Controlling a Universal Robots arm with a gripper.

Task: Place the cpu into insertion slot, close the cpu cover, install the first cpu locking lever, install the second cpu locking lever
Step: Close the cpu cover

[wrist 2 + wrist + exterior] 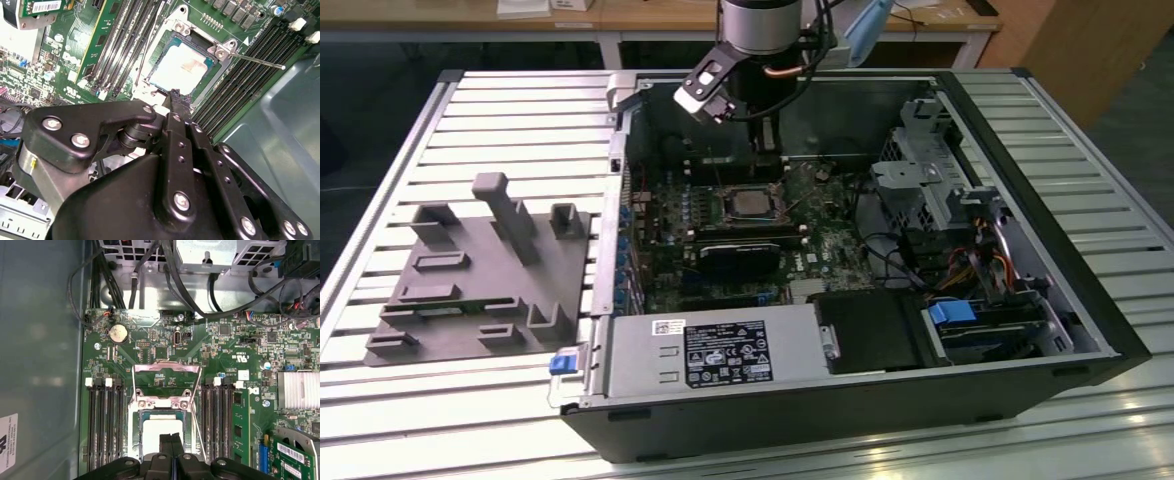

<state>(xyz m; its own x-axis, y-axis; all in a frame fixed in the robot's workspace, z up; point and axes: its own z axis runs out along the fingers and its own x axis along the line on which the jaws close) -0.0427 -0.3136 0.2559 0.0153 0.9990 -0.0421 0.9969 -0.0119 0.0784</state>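
Note:
The cpu (161, 434) lies flat in the insertion slot (134, 432) on the green motherboard, its silvery top (181, 67) facing up; it also shows in the exterior view (750, 203). The cpu cover (167, 368) looks raised on its hinge at the socket's far edge. A thin locking lever (260, 61) sticks out sideways over the memory slots, and another wire lever (199, 430) runs beside the socket. My gripper (175, 96) is shut with nothing between its black fingers. Its tip (171, 441) hovers over the chip's near edge, down inside the case (769, 145).
Long black memory slots (102, 425) flank the socket on both sides. A black heatsink block (740, 258), a power supply (707, 355) and a drive cage with cables (934, 175) crowd the open case. A grey fixture plate (467, 275) lies on the slatted table at the exterior view's left.

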